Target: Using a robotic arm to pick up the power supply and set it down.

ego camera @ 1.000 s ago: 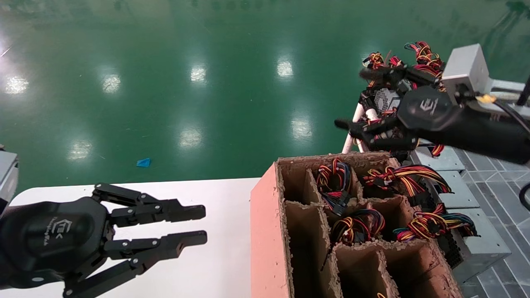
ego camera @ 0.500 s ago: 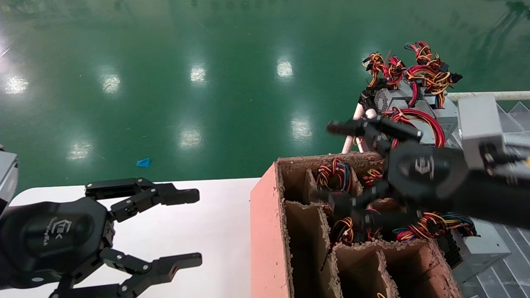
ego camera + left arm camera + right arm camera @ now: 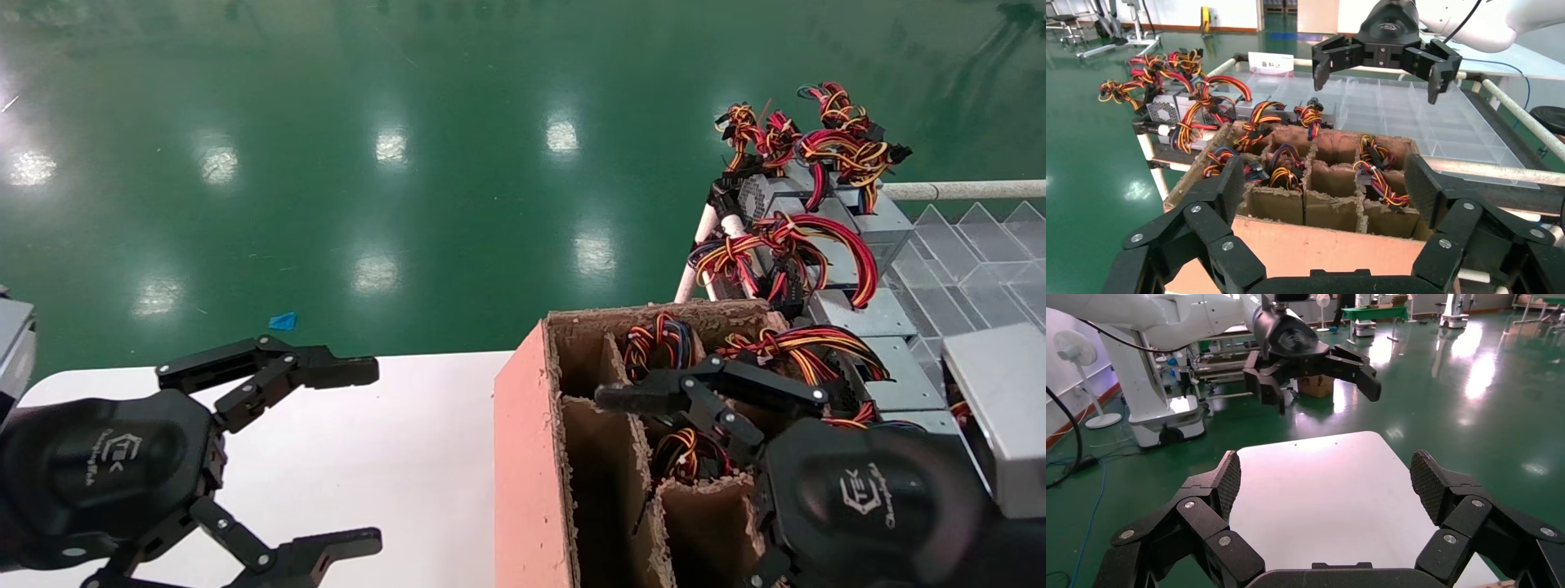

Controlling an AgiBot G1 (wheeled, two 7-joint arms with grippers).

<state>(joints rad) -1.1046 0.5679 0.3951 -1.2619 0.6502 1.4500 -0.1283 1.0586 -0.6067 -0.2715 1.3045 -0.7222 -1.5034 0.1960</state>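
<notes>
Two grippers are in view, and we find both with fingers spread wide and holding nothing. We note the right gripper [image 3: 645, 482] low over the near cells of the divided cardboard box [image 3: 523, 457], its upper finger reaching across a partition; the right wrist view looks out over the white table [image 3: 1321, 490]. The left gripper [image 3: 368, 457] hangs above that table, beside the box. We count wire bundles in several cells, marking a power supply [image 3: 686, 453] just beside the box. More grey units [image 3: 817, 204] sit stacked on the rack behind the box, apart from either gripper.
</notes>
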